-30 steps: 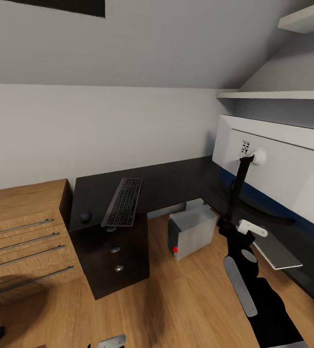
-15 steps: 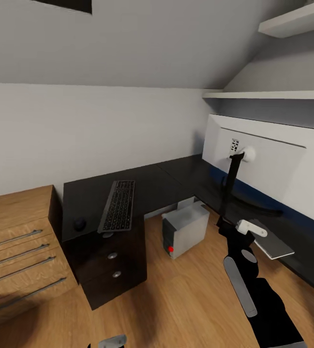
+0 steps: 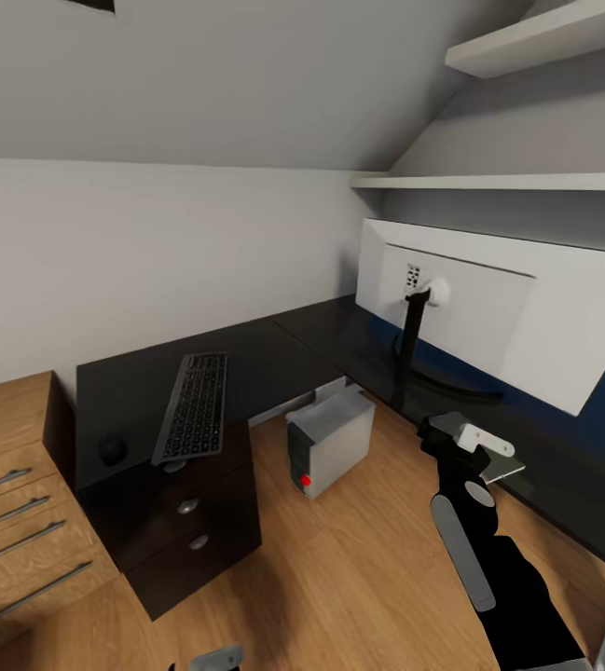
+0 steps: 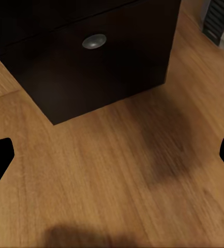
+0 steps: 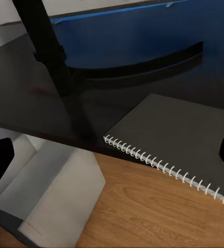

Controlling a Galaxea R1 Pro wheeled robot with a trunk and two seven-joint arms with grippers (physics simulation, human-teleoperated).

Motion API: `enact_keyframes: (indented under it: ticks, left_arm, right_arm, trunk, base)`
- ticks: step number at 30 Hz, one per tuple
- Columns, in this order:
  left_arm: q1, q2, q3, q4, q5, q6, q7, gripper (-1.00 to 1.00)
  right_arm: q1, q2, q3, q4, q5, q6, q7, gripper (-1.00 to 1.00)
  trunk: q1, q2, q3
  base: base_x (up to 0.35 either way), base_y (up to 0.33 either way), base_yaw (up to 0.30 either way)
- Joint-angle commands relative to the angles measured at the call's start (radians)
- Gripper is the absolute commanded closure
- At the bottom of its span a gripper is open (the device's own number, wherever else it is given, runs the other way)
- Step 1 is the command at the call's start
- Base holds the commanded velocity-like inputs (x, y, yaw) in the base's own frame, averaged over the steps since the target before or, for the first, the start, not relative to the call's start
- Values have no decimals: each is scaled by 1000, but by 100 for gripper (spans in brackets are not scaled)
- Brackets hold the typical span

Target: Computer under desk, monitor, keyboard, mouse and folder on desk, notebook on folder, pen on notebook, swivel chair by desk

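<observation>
Right claw (image 5: 114, 155) spread wide, empty, above dark spiral-bound notebook (image 5: 179, 137) overhanging black tabletop (image 3: 330, 340) edge; best lowered squarely over the overhang, clear of black monitor stem (image 5: 52, 51).

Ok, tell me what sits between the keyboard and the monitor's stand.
In the head view, only bare black desk separates the keyboard from the monitor stand; the computer sits lower, on the floor.
</observation>
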Motion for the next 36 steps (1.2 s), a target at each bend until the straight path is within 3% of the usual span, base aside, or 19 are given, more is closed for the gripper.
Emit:
enact_keyframes:
  ticks: [1,19,23,24,32,36]
  left_arm:
    - [-1,1,-5,0,10,-6,4,-100]
    - [-1,1,-5,-5,10,-7,4,-100]
    - [-1,1,-4,-7,10,-8,6,-100]
    - [-1,1,-2,-29,11,-8,8,-100]
    - [-1,9,7,-210,15,7,9,-100]
    - [-1,10,13,-297,18,63,19,-100]
  right_arm:
    - [-1,-1,3,-1,-4,5,-8,-100]
    - [-1,-1,37,0,-4,5,-9,-100]
    - [4,-1,63,-11,-3,4,-6,-100]
    - [14,-1,119,-36,-3,-2,-7,-100]
    - [44,2,157,-72,-8,-12,-8,-100]
    - [48,6,163,-77,-16,-14,-8,-100]
  trunk:
    - [0,0,-1]
    - [0,0,-2]
    - [0,0,-2]
    - [0,0,-2]
    - [0,0,-2]
    - [0,0,-2]
  base:
    - [2,2,-93]
    - [0,0,-16]
    - [0,0,0]
    - [0,0,0]
    - [0,0,0]
    - [0,0,0]
